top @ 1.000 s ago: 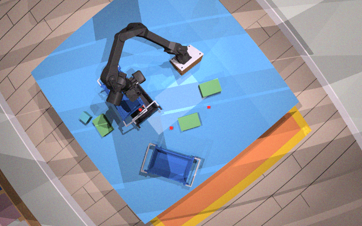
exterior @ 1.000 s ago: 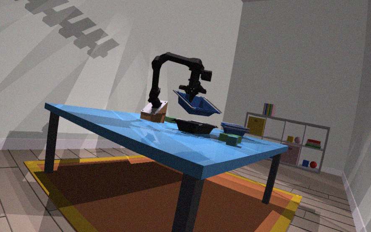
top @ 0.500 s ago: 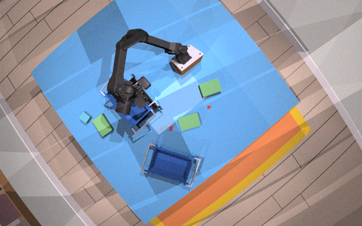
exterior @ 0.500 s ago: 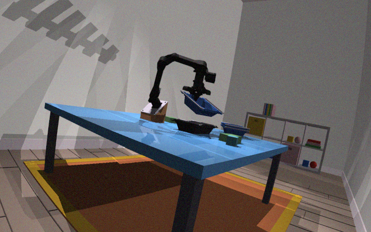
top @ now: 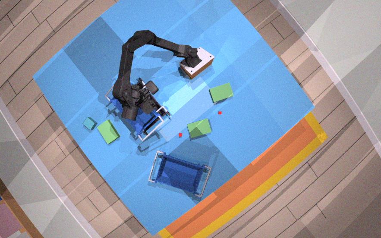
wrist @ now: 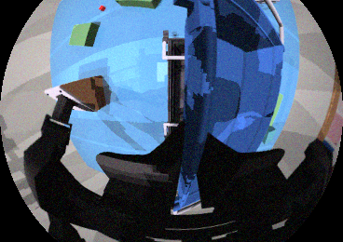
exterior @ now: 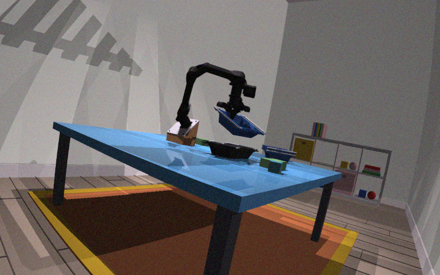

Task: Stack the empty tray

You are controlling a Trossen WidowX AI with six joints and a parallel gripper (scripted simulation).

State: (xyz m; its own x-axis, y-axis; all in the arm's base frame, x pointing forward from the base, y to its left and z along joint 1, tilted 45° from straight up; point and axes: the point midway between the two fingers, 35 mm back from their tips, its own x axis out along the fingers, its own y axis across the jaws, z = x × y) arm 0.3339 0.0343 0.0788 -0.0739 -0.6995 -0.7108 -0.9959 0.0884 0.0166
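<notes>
My gripper (exterior: 234, 116) (wrist: 186, 125) is shut on the near long wall of an empty blue tray (top: 140, 122) (exterior: 240, 130) (wrist: 233, 60). The tray hangs in the air, tilted down to the right in the exterior view, with its bars out over its ends. Below it, with a gap, the black tray (exterior: 231, 151) (wrist: 176, 85) stands on the table. White bars of the black tray show across its top in the wrist view, one upper bar (wrist: 174, 57) and one lower bar (wrist: 171, 125). The blue tray and the arm hide most of the black tray and its load in the top view.
A second blue tray (top: 180, 174) (exterior: 278, 155) stands on the table with its bars out. Green blocks (top: 199, 128) (top: 221, 92) (top: 108, 131), a teal block (top: 89, 123) and two small red cubes (top: 180, 135) (top: 219, 112) lie around. The arm's base (top: 205, 57) stands on a brown box.
</notes>
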